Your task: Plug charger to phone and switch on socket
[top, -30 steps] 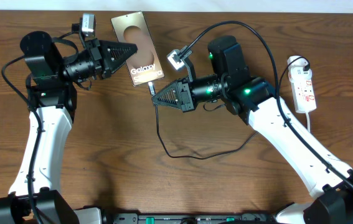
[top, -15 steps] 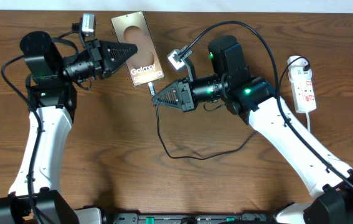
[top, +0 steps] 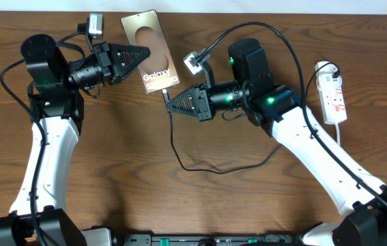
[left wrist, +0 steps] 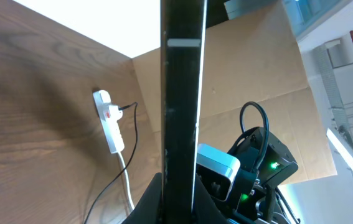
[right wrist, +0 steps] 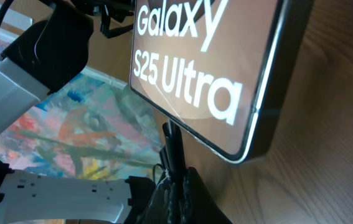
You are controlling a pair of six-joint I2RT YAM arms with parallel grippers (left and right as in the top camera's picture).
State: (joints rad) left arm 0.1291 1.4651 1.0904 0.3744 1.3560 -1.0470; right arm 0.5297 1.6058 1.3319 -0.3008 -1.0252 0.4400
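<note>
Left arm pose: the white link rises from the near edge of the table (top: 111,171), bends at the black joint block on the far left, and the forearm reaches out to the right.
Left gripper (top: 140,55): jaws are clenched on the phone (top: 158,72), gripping its long left edge. In the left wrist view the phone (left wrist: 182,93) is seen edge-on, running straight out from between the jaws.
Phone position: screen up and lying slantwise, with its lettered short end pointing toward the right jaws.
Right arm pose: the link climbs from the near right corner, bends at the elbow mid-table, and the forearm points left.
Right gripper (top: 170,106): jaws are closed on the plug (top: 165,96) of the charger (top: 179,158). The plug projects ahead of the fingertips, right at the phone's short end. In the right wrist view the plug tip (right wrist: 171,146) meets the phone's edge; whether it is seated cannot be told.
Charger cable: trails back from the right jaws, loops toward the near side, then runs toward the right arm.
Socket (top: 334,96): well behind the right jaws at the far right of the table, apart from both grippers.
Change from earlier frame: the right gripper has moved slightly left, narrowing the gap between plug and phone. The left gripper and phone have barely shifted, and the socket is unmoved.
</note>
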